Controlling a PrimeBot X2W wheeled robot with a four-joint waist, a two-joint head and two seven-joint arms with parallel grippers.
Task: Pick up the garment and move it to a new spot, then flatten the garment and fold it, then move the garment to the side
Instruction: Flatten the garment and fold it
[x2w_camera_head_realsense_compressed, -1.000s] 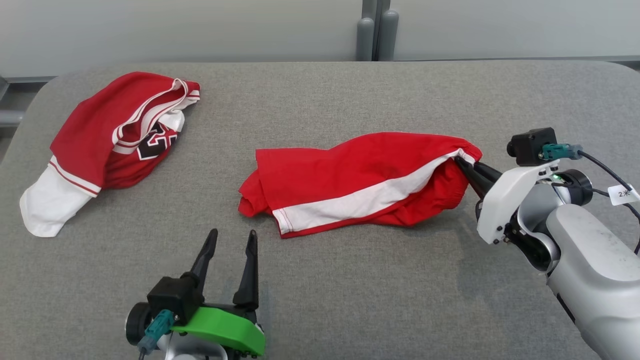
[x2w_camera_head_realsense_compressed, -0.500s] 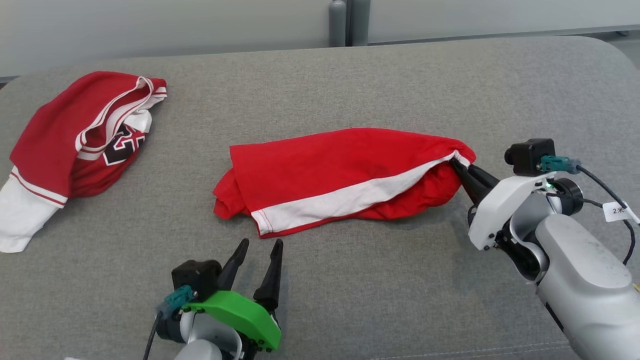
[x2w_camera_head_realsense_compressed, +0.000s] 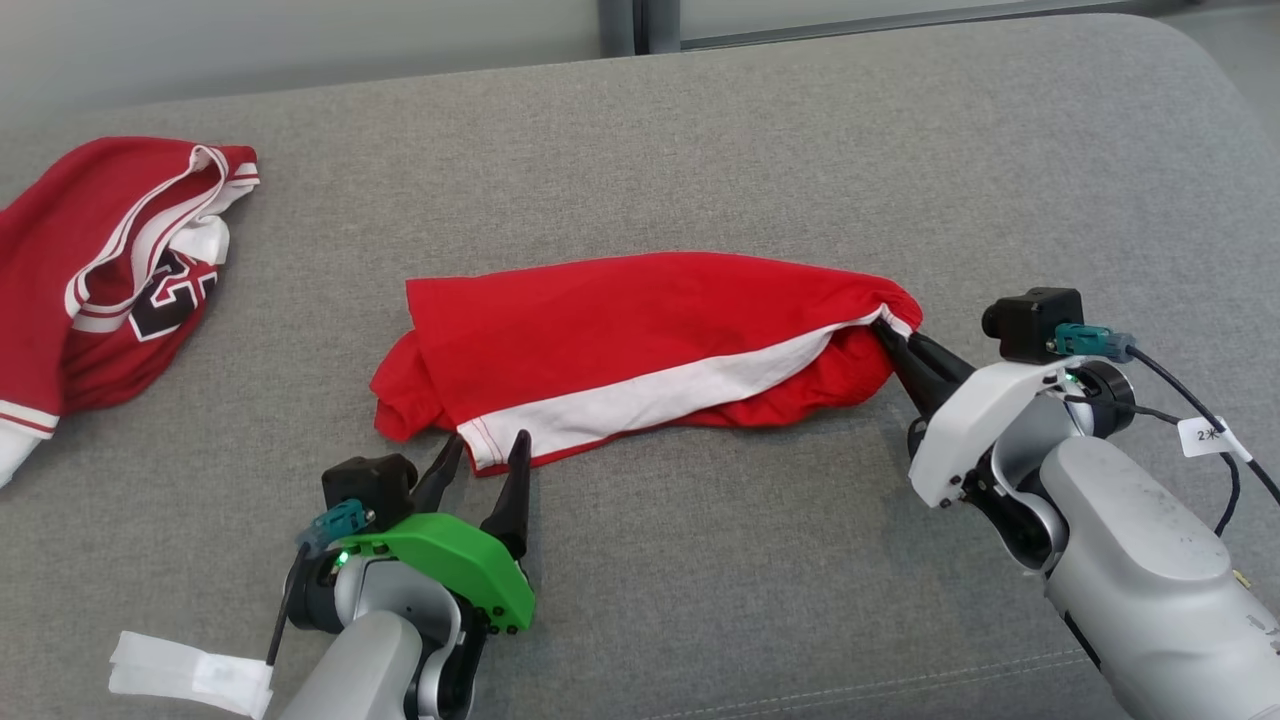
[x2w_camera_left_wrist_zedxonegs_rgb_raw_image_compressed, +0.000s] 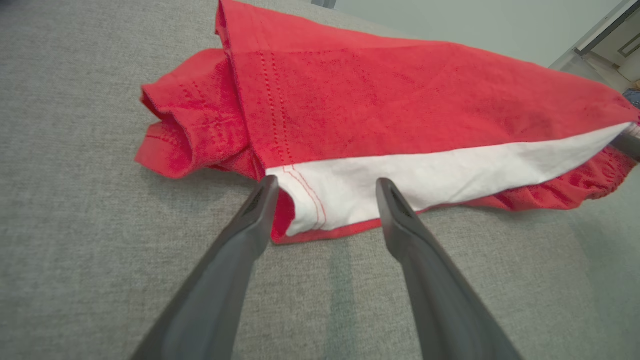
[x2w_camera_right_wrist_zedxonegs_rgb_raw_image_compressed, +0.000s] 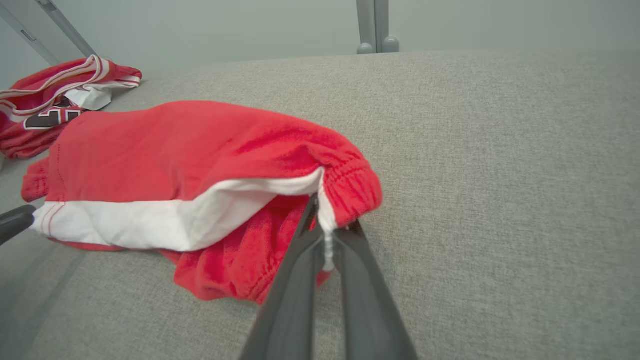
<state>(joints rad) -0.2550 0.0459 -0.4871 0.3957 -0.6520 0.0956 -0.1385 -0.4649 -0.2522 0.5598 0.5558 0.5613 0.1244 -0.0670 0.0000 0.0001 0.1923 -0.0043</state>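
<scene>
Head view: jersey (x2w_camera_head_realsense_compressed: 50, 250) runs off the left edge; its black number is creased, unreadable. Tips of right gripper (x2w_camera_head_realsense_compressed: 885, 328) are buried in the garment (x2w_camera_head_realsense_compressed: 640, 330) waistband there. Garment's lower layers are partly covered by the top panel. Print on cable tag (x2w_camera_head_realsense_compressed: 1208, 436) too small to read. Bottom edge cuts right forearm (x2w_camera_head_realsense_compressed: 1150, 560).
</scene>
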